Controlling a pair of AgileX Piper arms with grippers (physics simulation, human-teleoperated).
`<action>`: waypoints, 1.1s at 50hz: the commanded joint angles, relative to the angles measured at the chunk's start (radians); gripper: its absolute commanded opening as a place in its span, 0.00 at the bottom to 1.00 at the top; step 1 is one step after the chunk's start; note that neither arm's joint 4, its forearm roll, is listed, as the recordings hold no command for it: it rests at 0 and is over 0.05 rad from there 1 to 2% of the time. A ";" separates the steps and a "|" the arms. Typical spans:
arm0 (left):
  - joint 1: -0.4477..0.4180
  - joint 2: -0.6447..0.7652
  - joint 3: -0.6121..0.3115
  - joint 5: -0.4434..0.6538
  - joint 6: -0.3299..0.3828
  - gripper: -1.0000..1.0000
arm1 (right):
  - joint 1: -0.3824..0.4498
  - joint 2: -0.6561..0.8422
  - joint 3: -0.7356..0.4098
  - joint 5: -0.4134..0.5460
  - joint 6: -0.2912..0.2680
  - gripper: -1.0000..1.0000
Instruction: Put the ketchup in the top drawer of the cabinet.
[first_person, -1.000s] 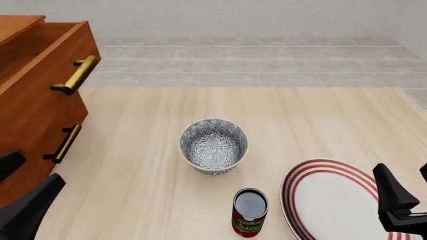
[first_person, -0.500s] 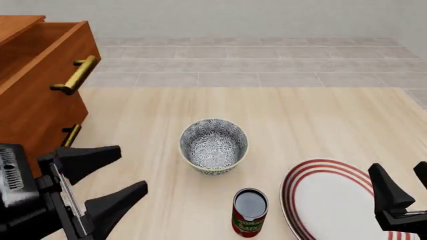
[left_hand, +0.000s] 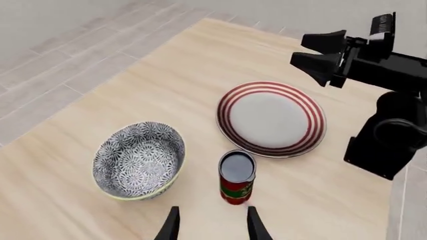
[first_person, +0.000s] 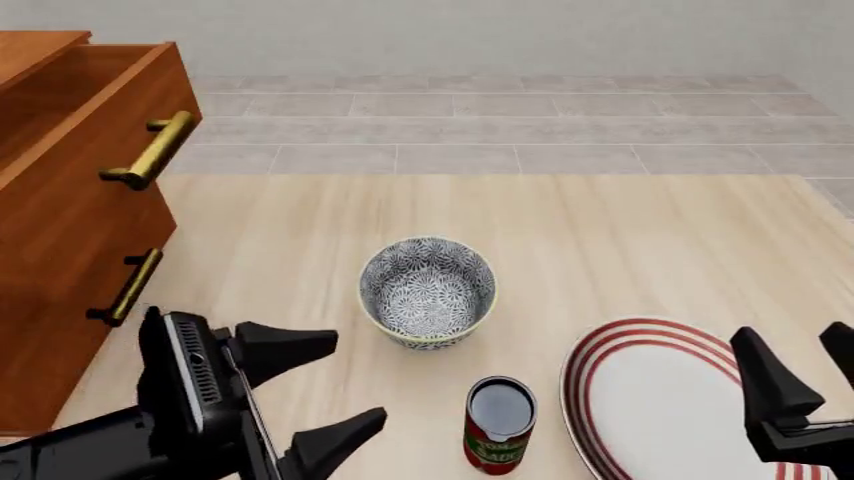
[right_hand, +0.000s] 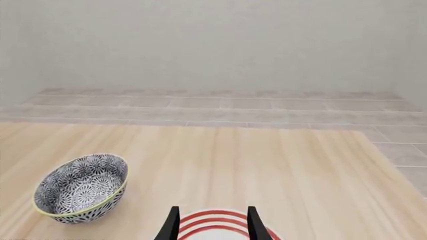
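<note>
The ketchup (first_person: 501, 425) stands upright on the table near the front edge, between the bowl and the plate; the left wrist view shows the ketchup (left_hand: 237, 182) just beyond the fingers. My left gripper (first_person: 358, 378) is open, a short way left of the can and pointing toward it, holding nothing. The cabinet (first_person: 54, 260) stands at far left, its top drawer (first_person: 100, 120) pulled out, brass handle forward. My right gripper (first_person: 790, 345) is open and empty above the plate's right side. It also appears in the left wrist view, right gripper (left_hand: 320, 50).
A grey patterned bowl (first_person: 427, 290) sits mid-table, just behind and left of the can. A red-ringed white plate (first_person: 667, 400) lies right of the can. The lower drawer (first_person: 80, 320) is shut. A tiled floor lies beyond the table's far edge.
My left gripper has swung right from beside the cabinet's lower front toward the can, open throughout. The right gripper has barely shifted. Can, bowl and plate have not moved.
</note>
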 joint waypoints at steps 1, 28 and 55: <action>-0.026 0.099 0.017 -0.086 0.023 1.00 | 0.011 0.010 0.000 -0.006 -0.001 1.00; -0.093 0.384 -0.040 -0.240 0.052 1.00 | 0.023 0.041 0.000 -0.023 0.002 1.00; -0.125 0.552 -0.099 -0.304 0.041 1.00 | 0.032 0.067 0.001 -0.037 0.018 1.00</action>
